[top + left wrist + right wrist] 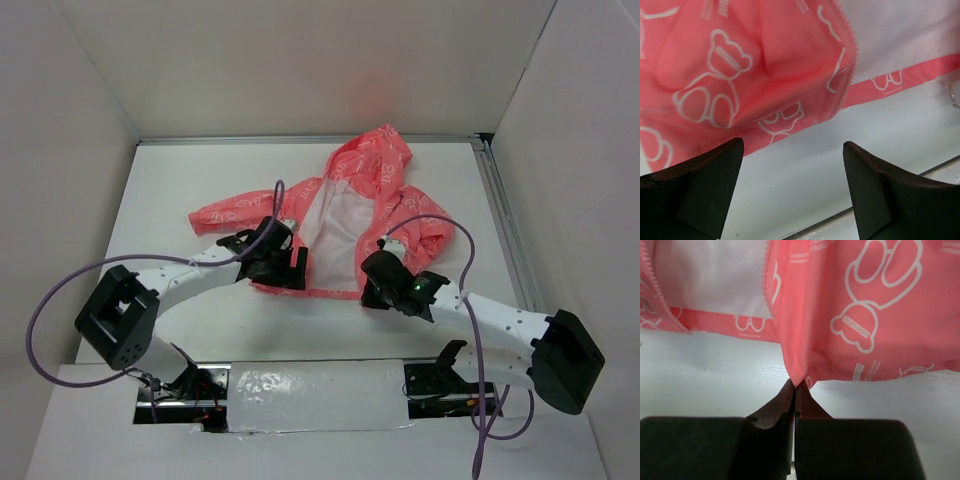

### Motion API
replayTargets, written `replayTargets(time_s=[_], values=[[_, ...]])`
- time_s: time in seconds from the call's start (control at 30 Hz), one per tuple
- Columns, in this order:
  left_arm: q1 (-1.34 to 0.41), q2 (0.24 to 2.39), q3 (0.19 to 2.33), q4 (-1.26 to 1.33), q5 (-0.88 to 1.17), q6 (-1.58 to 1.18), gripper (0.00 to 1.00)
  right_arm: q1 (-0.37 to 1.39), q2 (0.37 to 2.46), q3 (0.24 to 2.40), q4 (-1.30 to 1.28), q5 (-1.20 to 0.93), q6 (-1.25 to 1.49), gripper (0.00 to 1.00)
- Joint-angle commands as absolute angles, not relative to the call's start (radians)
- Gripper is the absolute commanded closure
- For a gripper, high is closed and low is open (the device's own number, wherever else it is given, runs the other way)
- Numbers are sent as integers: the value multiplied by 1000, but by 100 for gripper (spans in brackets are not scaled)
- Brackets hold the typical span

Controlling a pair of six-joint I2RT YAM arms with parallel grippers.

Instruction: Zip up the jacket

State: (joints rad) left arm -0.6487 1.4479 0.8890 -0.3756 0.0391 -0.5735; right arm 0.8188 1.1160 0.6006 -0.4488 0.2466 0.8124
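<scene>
Coral-pink thin hooded jacket (pixel 375 165), front unzipped. Right gripper (pixel 795 385) clenched on hem corner (pixel 799 374), 5 o'clock: shallow pinch may slip. Left gripper (pixel 792 145) released, 7 o'clock.

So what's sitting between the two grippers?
In the top view, the jacket's open front, white lining and pink bottom hem, spans from left gripper to right gripper.

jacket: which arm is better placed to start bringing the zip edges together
Right arm: the right fingers are shut on the jacket at its lower front corner, while the left fingers stand open, holding nothing.
</scene>
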Motion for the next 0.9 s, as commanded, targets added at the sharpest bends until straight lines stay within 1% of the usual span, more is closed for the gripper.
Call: replayTargets(time_s=[0.0,0.23,0.33,0.37,0.4,0.53,0.63,0.67,0.8,0.87], values=[[-686,1543,965,-376,5,-548,7,808,1086,586,-387,215,788,100],[-722,1730,1086,-468,-153,-643,6,798,1109,566,-356,190,793,100],[-723,1801,1134,-526,-207,-701,9,793,1118,568,-350,184,793,100],[-723,1830,1155,-538,-215,-710,13,793,1123,569,-351,184,793,100],[-726,1842,1164,-546,-227,-713,15,792,1124,568,-351,190,796,100],[-742,1879,1197,-578,-233,-727,12,784,1129,568,-357,196,795,100],[-747,1829,1161,-525,-175,-693,8,781,1135,572,-365,198,790,100],[-749,1781,1151,-519,-167,-690,7,781,1138,572,-368,199,790,100],[-747,1625,1069,-456,-121,-657,4,778,1132,571,-368,196,788,100],[-736,1539,1037,-425,-92,-627,1,776,1132,569,-371,196,785,100]])
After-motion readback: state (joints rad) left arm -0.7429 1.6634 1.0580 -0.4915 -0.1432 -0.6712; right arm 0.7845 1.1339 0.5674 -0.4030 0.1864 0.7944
